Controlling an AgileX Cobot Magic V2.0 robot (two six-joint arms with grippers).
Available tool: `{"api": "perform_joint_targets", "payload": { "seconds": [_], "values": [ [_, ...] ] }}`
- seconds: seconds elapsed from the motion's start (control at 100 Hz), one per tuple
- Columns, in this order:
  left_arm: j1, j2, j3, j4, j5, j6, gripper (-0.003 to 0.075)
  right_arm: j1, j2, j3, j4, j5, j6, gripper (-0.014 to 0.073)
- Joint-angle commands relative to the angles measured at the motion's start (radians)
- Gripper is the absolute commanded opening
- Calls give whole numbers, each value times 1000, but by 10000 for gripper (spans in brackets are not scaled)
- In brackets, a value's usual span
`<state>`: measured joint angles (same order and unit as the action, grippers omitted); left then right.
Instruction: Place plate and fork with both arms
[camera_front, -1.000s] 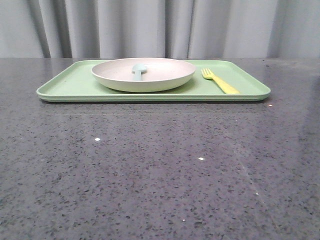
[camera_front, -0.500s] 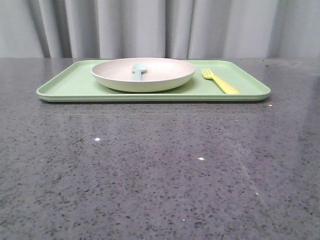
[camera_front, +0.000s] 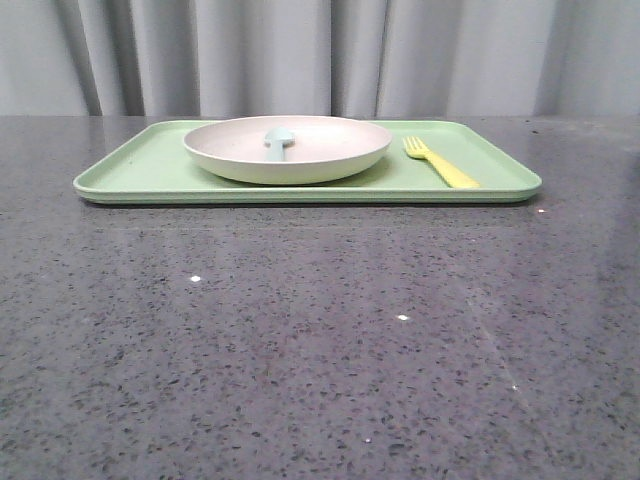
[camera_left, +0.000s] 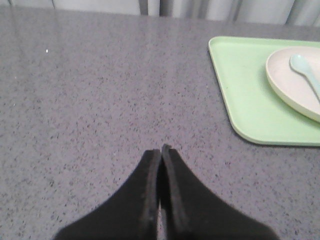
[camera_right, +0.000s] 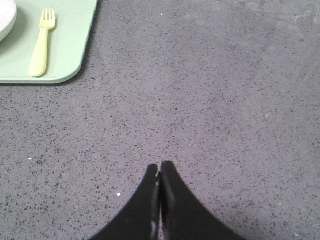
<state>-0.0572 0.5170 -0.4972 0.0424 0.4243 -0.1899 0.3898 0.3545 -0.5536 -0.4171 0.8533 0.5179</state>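
1. My left pincer (camera_left: 161, 150) and right pincer (camera_right: 160, 165) are both closed and empty, over bare counter (camera_front: 320, 340).
2. The plate (camera_front: 287, 148) sits mid-tray (camera_front: 130, 175), nearer my left arm.
3. The fork (camera_front: 439, 161) lies beside it, handle toward my right pincer.

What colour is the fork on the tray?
Bright yellow fork, clearest in the right wrist view.

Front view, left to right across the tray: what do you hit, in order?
Tray's left rim → plate → fork → tray's right rim. The pale blue spoon lies inside the plate, so it is left out of the order.
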Motion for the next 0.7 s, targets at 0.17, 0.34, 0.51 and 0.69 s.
{"api": "perform_joint_targets", "payload": {
  "seconds": [0.17, 0.34, 0.51, 0.69],
  "values": [
    [-39, -168, 205, 82, -360, -7, -20, -6, 8, -24, -38, -65, 1, -120],
    [-69, -329, 334, 89, -400, -7, -20, -6, 8, -24, -38, -65, 1, -120],
    [-69, -477, 410, 89, -400, -7, -20, -6, 8, -24, -38, -65, 1, -120],
    [-69, -549, 453, 99, -409, -7, -20, -6, 8, -24, -38, -65, 1, -120]
  ]
}}
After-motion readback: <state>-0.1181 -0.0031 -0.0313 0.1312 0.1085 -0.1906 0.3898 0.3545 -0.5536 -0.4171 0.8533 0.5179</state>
